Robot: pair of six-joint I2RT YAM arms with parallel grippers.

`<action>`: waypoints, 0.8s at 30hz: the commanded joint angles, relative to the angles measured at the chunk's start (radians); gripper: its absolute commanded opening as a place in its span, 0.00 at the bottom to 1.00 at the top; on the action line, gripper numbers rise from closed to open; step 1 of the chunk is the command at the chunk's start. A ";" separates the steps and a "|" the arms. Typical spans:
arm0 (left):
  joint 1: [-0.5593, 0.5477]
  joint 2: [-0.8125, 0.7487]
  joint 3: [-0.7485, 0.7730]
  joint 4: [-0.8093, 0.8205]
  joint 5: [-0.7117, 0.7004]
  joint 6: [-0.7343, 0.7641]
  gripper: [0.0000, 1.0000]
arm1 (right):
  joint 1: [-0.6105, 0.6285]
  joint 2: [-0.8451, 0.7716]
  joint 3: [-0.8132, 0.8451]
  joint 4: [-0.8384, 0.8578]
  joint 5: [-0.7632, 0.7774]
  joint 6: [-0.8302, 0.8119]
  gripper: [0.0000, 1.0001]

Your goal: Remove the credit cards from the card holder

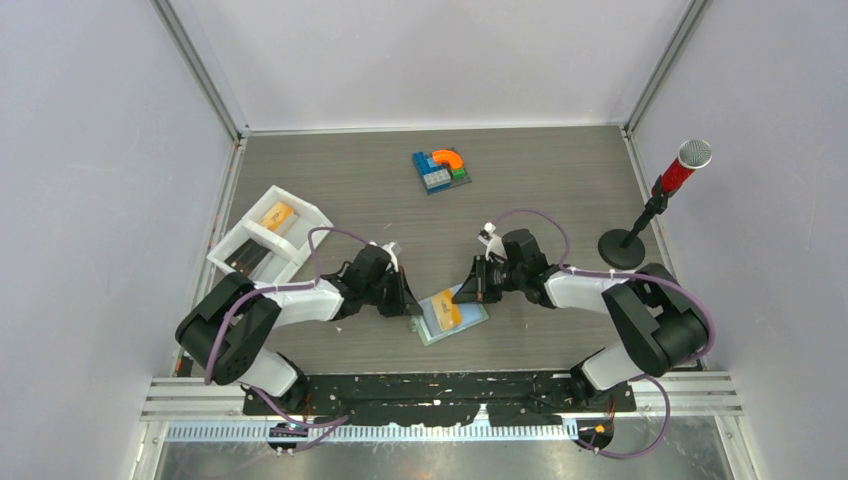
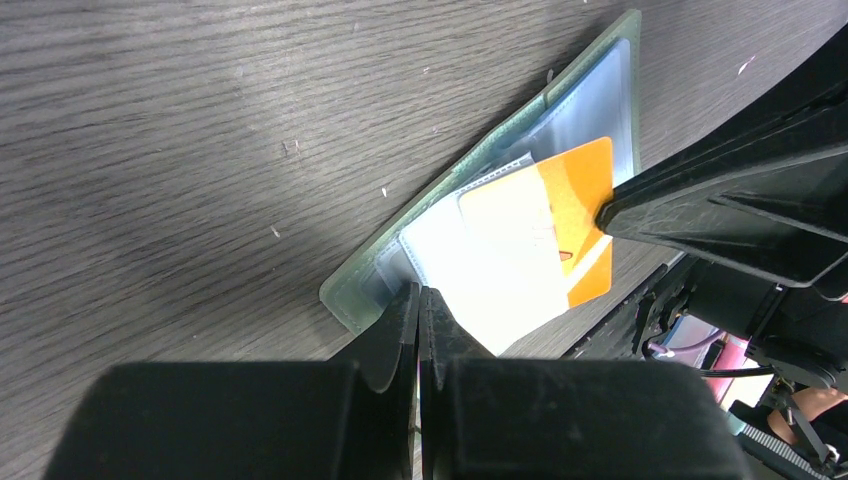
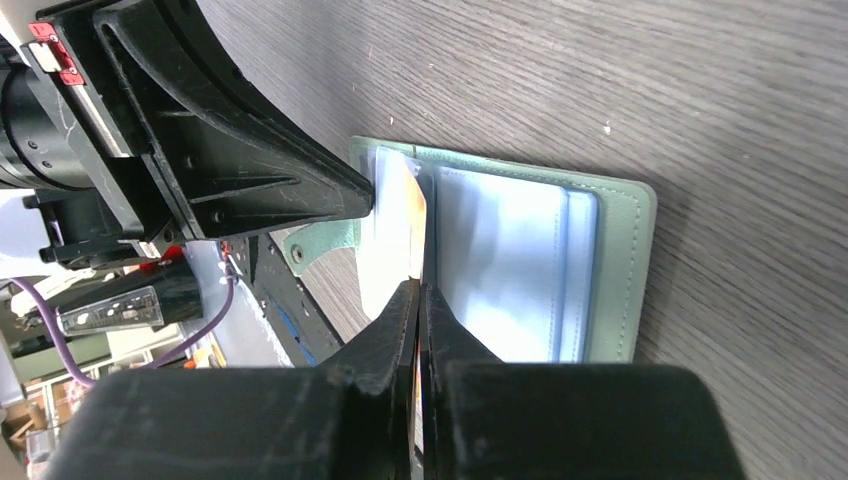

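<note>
The sage-green card holder (image 1: 473, 316) lies open on the table between both arms, its light blue sleeves (image 3: 500, 260) facing up. An orange credit card (image 2: 575, 205) sticks partway out of a sleeve. My right gripper (image 3: 420, 288) is shut on this card's edge, which shows edge-on (image 3: 420, 215) in the right wrist view. My left gripper (image 2: 420, 290) is shut, its tips pressed down on the sleeves at the holder's corner (image 2: 355, 295). From above, the left gripper (image 1: 411, 305) and right gripper (image 1: 466, 292) flank the holder.
A white two-compartment tray (image 1: 232, 238) at the left holds an orange card (image 1: 277, 215) and dark cards (image 1: 245, 262). A toy block cluster (image 1: 441, 170) sits at the back. A red microphone (image 1: 680, 168) on a round base (image 1: 622, 248) stands at the right.
</note>
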 commanded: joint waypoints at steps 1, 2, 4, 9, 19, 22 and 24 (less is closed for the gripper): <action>-0.005 0.015 0.006 -0.067 -0.050 0.057 0.00 | -0.021 -0.070 0.006 -0.036 0.016 -0.049 0.05; -0.005 0.011 0.013 -0.075 -0.046 0.060 0.00 | -0.027 -0.086 0.009 -0.058 0.027 -0.053 0.05; -0.007 -0.004 0.041 -0.090 -0.033 0.065 0.00 | -0.037 -0.117 0.016 -0.098 0.050 -0.059 0.05; -0.007 -0.081 0.112 -0.142 0.006 0.066 0.09 | -0.049 -0.233 0.017 -0.177 0.117 -0.025 0.05; -0.007 -0.291 0.166 -0.195 0.052 0.046 0.45 | -0.048 -0.504 0.027 -0.254 0.278 0.144 0.05; -0.006 -0.366 0.131 -0.144 0.079 0.015 0.54 | -0.039 -0.592 -0.016 -0.156 0.319 0.274 0.05; -0.005 -0.423 0.106 -0.090 0.098 -0.011 0.56 | -0.026 -0.666 -0.052 -0.107 0.376 0.343 0.05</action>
